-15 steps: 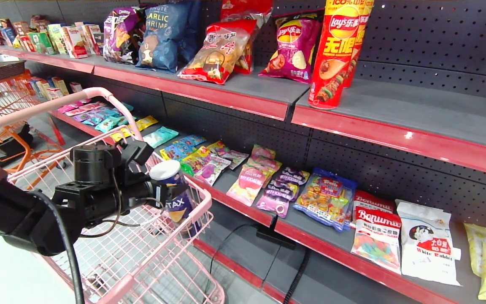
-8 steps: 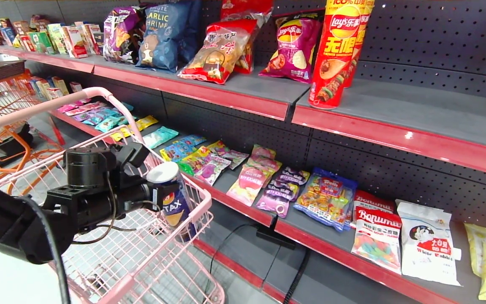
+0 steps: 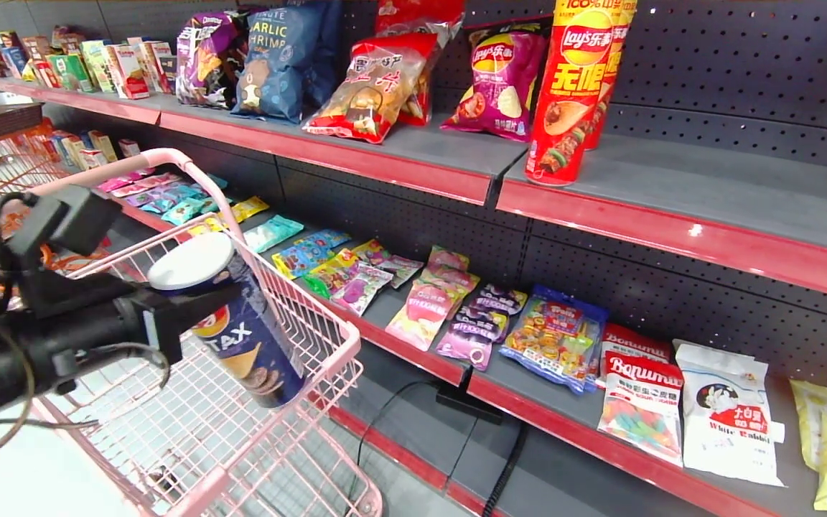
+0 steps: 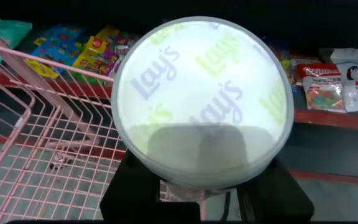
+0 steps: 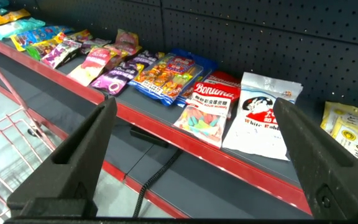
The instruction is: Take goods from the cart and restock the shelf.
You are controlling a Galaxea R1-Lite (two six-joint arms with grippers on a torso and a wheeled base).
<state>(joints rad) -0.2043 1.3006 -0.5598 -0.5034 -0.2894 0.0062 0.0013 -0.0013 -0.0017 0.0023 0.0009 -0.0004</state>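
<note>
L hand [image 3: 173,316], lower left, clamps chip can [image 3: 255,352] nr lid, over cart [image 3: 334,341]. Can prob light, stiff, slick, crushable: squeeze gently. R hand [image 5: 188,158] wide open, empty.

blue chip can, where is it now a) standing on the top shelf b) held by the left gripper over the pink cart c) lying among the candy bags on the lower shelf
b: the left gripper is clamped on the blue chip can, which hangs tilted above the pink cart.
</note>
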